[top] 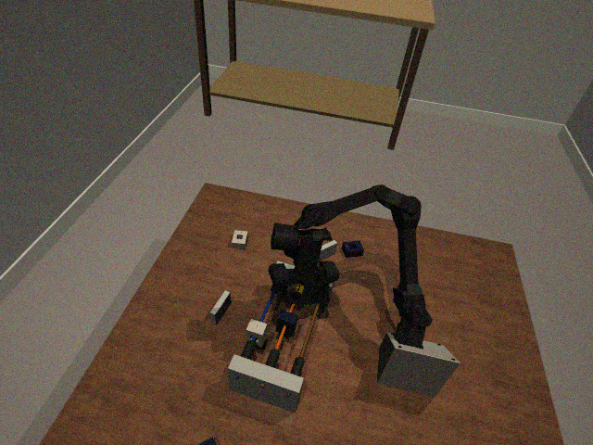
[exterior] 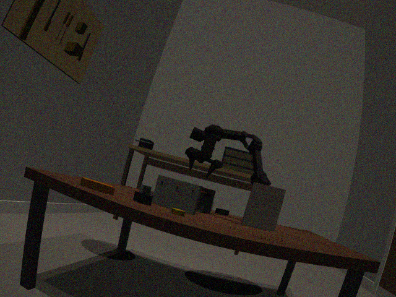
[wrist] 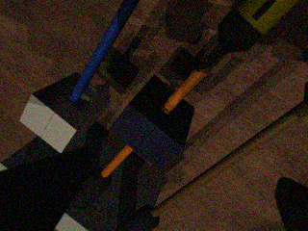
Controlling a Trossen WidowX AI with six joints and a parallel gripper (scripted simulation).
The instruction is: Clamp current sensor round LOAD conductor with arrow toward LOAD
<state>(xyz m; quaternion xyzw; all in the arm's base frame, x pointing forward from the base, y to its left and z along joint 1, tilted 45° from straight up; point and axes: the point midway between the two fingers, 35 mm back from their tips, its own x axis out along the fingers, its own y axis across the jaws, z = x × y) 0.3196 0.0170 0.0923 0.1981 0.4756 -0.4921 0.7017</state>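
A dark blue sensor sits around the orange conductor, which passes through it. Whether it is latched, and any arrow on it, cannot be made out. A yellow marker stands farther along that conductor; its lettering is not readable. My gripper is wide open and empty, raised above the conductors. In the wrist view its fingers stand on either side of the sensor, clear of it.
A white block sits on the blue conductor to the left. A brown conductor runs to the right. The grey terminal housing stands in front. Another dark blue block lies behind.
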